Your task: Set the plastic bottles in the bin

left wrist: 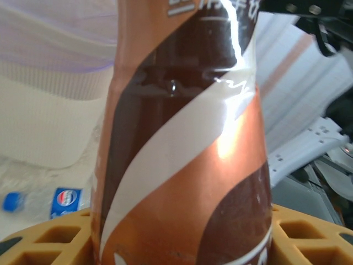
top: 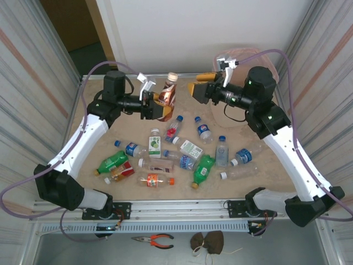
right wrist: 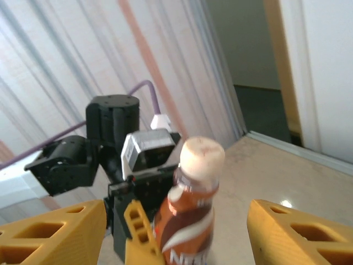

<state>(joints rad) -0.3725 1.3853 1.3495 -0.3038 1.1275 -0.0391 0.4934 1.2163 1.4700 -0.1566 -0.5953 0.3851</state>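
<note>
L gripper (top: 159, 107) is clamped on the brown bottle (top: 167, 94), upright near the table's far edge, well left of the bin (top: 245, 55). R gripper (top: 199, 88) is wide open, empty, facing it. We read it as a handover, prob. Risk: L releases before R bites, or R grabs high and the glossy sleeve slips, so we drop it. The base is clear of the table.

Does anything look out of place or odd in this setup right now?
Two things don't belong: red-handled pliers and a crumpled brown item lie on the grey ledge in front of the table. The brown bottle in the left gripper stands upright, nothing spilled.
</note>
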